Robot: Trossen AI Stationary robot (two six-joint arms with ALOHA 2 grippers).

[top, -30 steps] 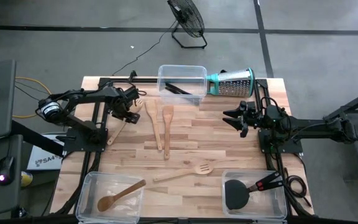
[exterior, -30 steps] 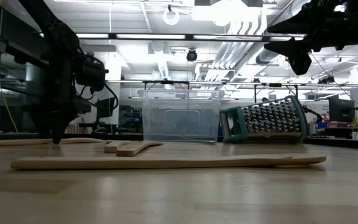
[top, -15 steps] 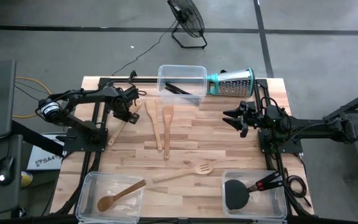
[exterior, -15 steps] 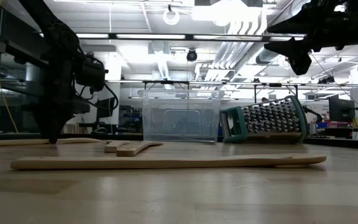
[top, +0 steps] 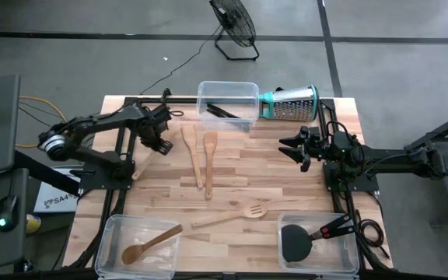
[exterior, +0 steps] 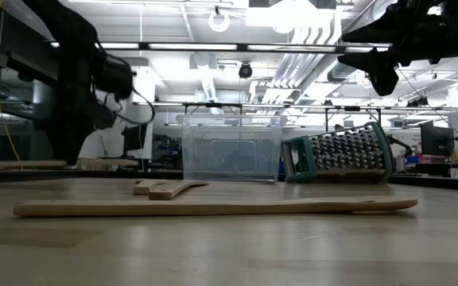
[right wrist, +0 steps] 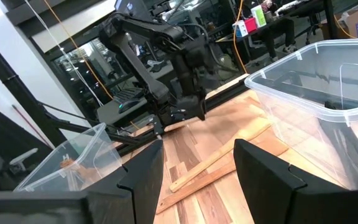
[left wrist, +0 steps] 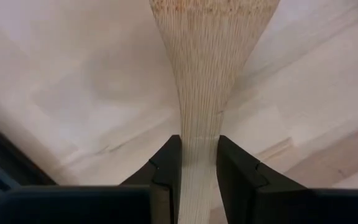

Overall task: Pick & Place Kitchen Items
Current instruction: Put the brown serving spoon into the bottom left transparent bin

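My left gripper [left wrist: 194, 165], upper left of the high view, clamps a pale wooden utensil's handle [left wrist: 199, 146]; next, carry it to a bin. My right gripper [top: 295, 149] waits open.

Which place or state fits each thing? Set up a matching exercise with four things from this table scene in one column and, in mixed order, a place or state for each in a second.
Things
1. steel cone grater with teal rim
2. black flat spatula with red-black handle
3. pale wooden slotted fork
4. left tool

Places or states
A. in a clear plastic bin
B. shut on a pale wooden utensil
C. on its side at the table's back edge
D. flat on the bare tabletop

Pairs: 1-C, 2-A, 3-D, 4-B
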